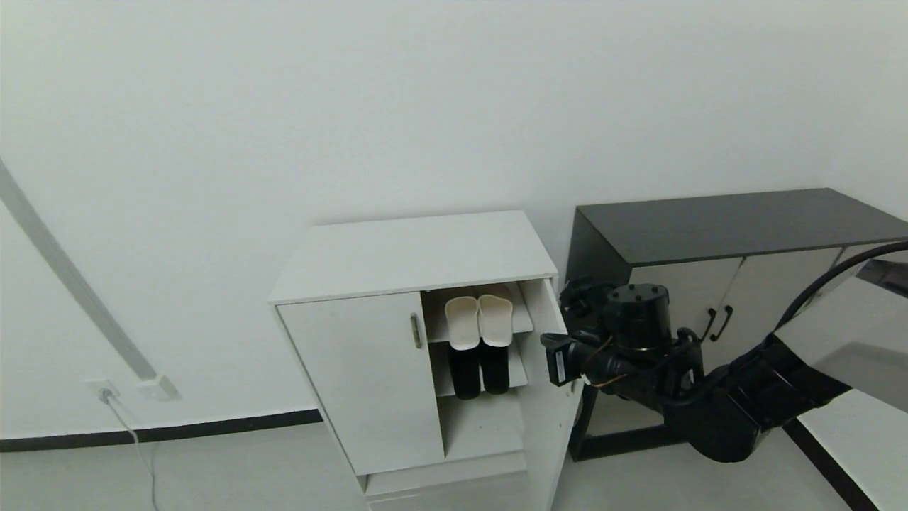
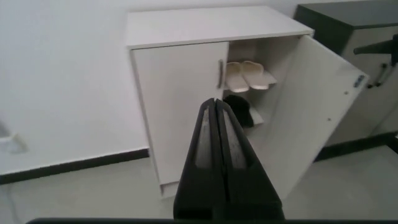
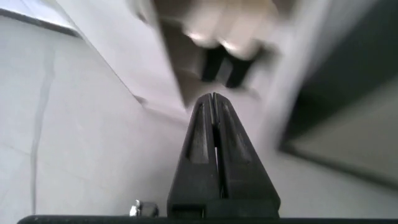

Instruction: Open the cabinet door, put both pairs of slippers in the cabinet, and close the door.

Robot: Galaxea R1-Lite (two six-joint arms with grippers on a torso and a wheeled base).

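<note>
Closing the door (image 2: pixel 311 106) looks like the step in hand: both pairs already sit inside the cabinet (image 1: pixel 411 255), with the cream slippers (image 1: pixel 479 321) on its upper shelf and the black slippers (image 1: pixel 480 369) on the shelf below. The door, on the cabinet's right side, stands swung wide open; the other door (image 1: pixel 362 383) on the cabinet's left side is flush shut. The right gripper (image 3: pixel 213 96) has its jaws pressed together with nothing held, and that arm's wrist sits just outside the open door, at the cabinet's right side. Cannot tell if it touches the panel. The left gripper (image 2: pixel 215 101) also has its jaws together and empty, out in front of the cabinet and well apart from it. My take: use the closed right fingers as 1 flat pusher on the door's outer face, near the free edge and far from the hinge. Follow the arc, don't push straight in. Slow down at the end so the panel doesn't bounce back. Check that no slipper heel overhangs its shelf first. Keep the left arm out of the swing path in front of the cabinet.
</note>
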